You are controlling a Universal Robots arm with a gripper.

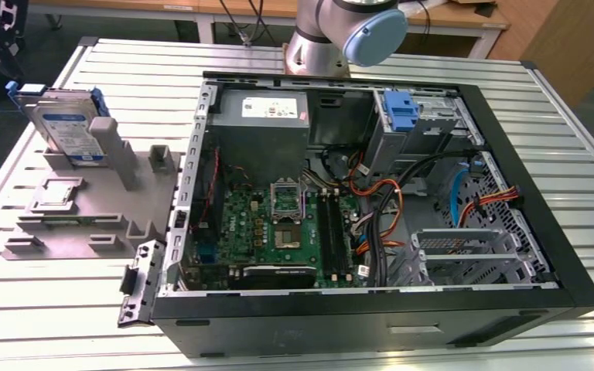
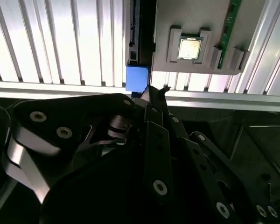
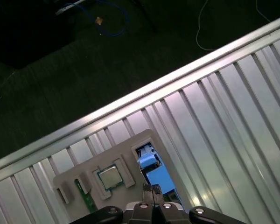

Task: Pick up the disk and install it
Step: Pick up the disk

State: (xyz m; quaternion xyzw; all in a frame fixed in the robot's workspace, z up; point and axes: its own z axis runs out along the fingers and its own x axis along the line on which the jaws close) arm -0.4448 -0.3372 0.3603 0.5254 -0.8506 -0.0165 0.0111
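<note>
The disk (image 1: 70, 127) stands upright in a grey holder (image 1: 90, 216) on the exterior view's left, its blue frame around a labelled silver face. From above, both wrist views show its blue edge (image 2: 136, 78) (image 3: 155, 171). My gripper (image 2: 155, 89) (image 3: 152, 188) hangs just above the disk, its black fingertips pressed together with nothing between them.
A processor chip (image 2: 189, 47) (image 3: 111, 176) and a green memory stick (image 3: 87, 199) also sit in the holder. An open computer case (image 1: 544, 255) lies on the slatted metal table (image 1: 575, 154), with a blue latch piece (image 1: 401, 112), loose cables and a metal drive cage (image 1: 460, 249) inside.
</note>
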